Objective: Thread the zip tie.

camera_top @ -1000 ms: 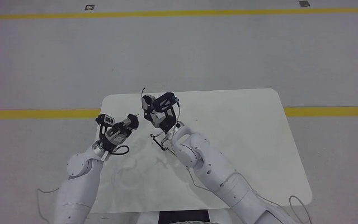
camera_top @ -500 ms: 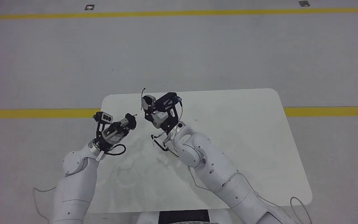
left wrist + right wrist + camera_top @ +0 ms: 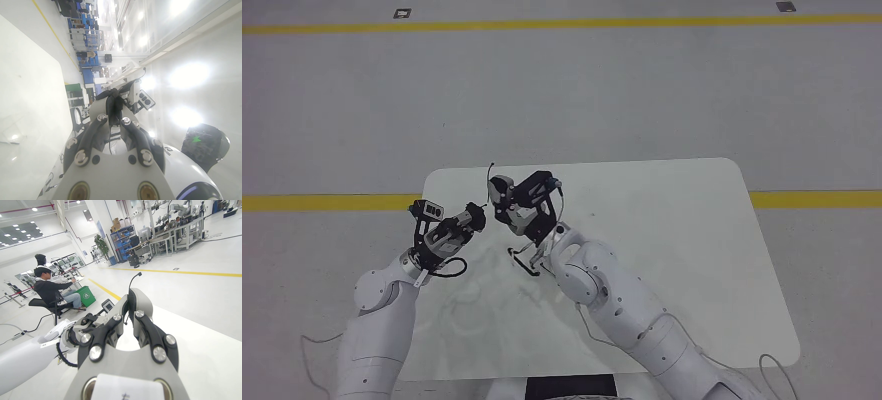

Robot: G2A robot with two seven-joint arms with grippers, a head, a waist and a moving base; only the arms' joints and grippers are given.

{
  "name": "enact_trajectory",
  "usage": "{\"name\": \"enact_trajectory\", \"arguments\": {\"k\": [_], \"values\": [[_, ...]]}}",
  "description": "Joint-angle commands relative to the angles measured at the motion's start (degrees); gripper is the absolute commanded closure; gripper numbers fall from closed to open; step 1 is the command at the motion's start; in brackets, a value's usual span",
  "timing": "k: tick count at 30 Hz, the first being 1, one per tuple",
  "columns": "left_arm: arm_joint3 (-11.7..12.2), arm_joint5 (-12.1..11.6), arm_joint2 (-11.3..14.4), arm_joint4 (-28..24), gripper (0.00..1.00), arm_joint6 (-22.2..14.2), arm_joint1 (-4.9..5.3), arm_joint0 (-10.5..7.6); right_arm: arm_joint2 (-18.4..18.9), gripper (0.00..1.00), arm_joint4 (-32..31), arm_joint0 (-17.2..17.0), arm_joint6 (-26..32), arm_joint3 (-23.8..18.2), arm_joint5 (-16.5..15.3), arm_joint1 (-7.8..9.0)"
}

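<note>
Your right claw (image 3: 129, 295) clamps the thin black plastic zip tie (image 3: 130, 283), its head sticking out beyond the claw; your left claw (image 3: 113, 93), just beside, is pressed together.

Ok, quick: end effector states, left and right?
Left end effector: closed, seemingly on a thin black strand.
Right end effector: closed on the zip tie.

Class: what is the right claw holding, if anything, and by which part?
A black zip tie, pinched along its strap by the shut right claw; its head end sticks out past the fingertips.
</note>
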Motion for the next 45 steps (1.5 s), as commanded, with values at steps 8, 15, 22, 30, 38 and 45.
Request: {"name": "enact_trajectory", "arguments": {"k": [8,15,22,30,38,45], "values": [[0.0,0.0,0.0,0.0,1.0,0.0,0.0,0.0,-0.61,1.0,-0.38,0.28,-1.52,1.16,1.36,-0.48],[0.0,0.0,0.0,0.0,1.0,0.0,0.0,0.0,-0.72,1.0,-0.64,0.23,-1.41,1.72,1.49,-0.66],[0.0,0.0,0.0,0.0,1.0,0.0,0.0,0.0,-0.69,1.0,-1.18,0.03,-1.41,1.58,1.51,-0.74],[0.0,0.0,0.0,0.0,1.0,0.0,0.0,0.0,-0.51,1.0,-1.24,-0.32,-1.33,1.35,0.96,-0.78],[0.0,0.0,0.0,0.0,1.0,0.0,0.0,0.0,-0.54,1.0,-1.47,-0.3,-1.8,1.64,0.75,-0.93],[0.0,0.0,0.0,0.0,1.0,0.0,0.0,0.0,-0.56,1.0,-1.61,-0.14,-1.76,1.89,0.6,-1.07]]}}
